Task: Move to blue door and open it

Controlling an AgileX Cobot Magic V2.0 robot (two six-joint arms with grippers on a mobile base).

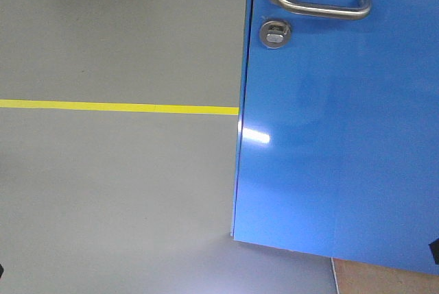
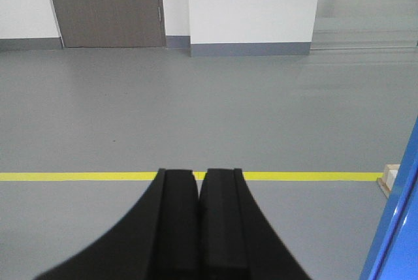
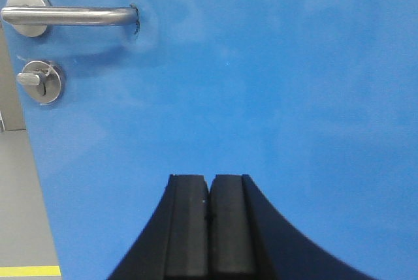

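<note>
While the right claw (image 3: pixel 210 224) is seen with its two black fingers pressed together and nothing between them, the tall glossy bright-blue door panel (image 3: pixel 261 97) fills nearly the whole right wrist view directly ahead of it. The silver metal lever handle (image 3: pixel 68 15) is found up and to the left of this claw, lying level across the panel, and the round silver thumb-turn lock (image 3: pixel 40 81) is set just below the handle's round base. No contact between the claw and the door can be made out; the handle is well apart from the fingertips.

The left claw (image 2: pixel 199 221) is likewise shown pressed together, its black fingers touching along their length and pinching nothing. Ahead of it a grey floor (image 2: pixel 196 110) is crossed by a narrow yellow floor line (image 2: pixel 78 176), and the door's blue edge is caught only at the lower right of this claw. Further beyond, a dark grey-brown door (image 2: pixel 104 6) and a white wall (image 2: pixel 251 2) are seen.

In the front-facing view the blue door is placed at the right, with its free edge standing over the grey floor, its handle and lock near the top, and a bright glare spot (image 1: pixel 257 136) beside the edge.
</note>
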